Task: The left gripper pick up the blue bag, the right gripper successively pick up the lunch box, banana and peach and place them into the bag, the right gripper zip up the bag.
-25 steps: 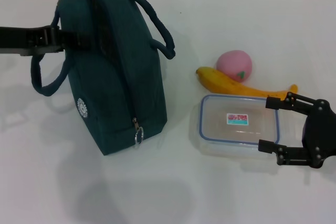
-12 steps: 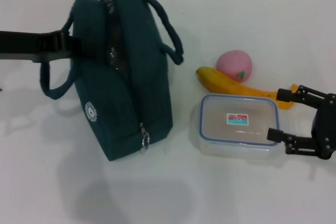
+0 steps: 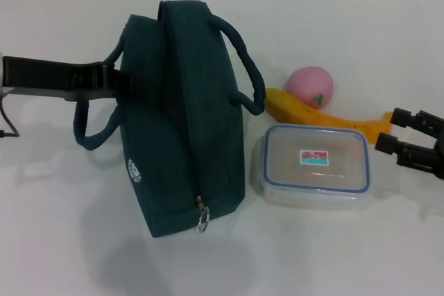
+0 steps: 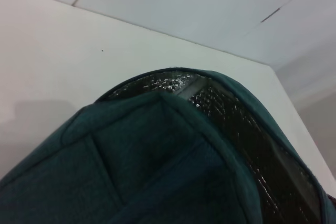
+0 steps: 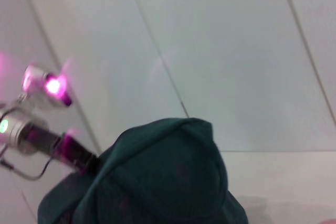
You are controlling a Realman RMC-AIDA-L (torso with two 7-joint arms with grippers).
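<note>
- Surface: plain white table [image 3: 333, 254], matte; pale panelled wall w/ seams behind.
- Blue bag [image 3: 184, 116]: dark teal woven fabric, boxy, standing upright L of centre; padded loop handles; metal ring zip pull at lower front; silver foil lining seen in left wrist view.
- Left gripper [image 3: 111, 81]: black, reaches in from L edge, clamped on bag's near-side handle area.
- Lunch box [image 3: 316, 166]: clear plastic, rounded corners, blue-rimmed lid, just beside bag's R side.
- Banana [image 3: 312, 112]: yellow, curved, behind box.
- Peach [image 3: 310, 86]: pink, round, touching banana.
- Right gripper [image 3: 409, 140]: at R edge, near box; fingers spread, gripping nothing.
</note>
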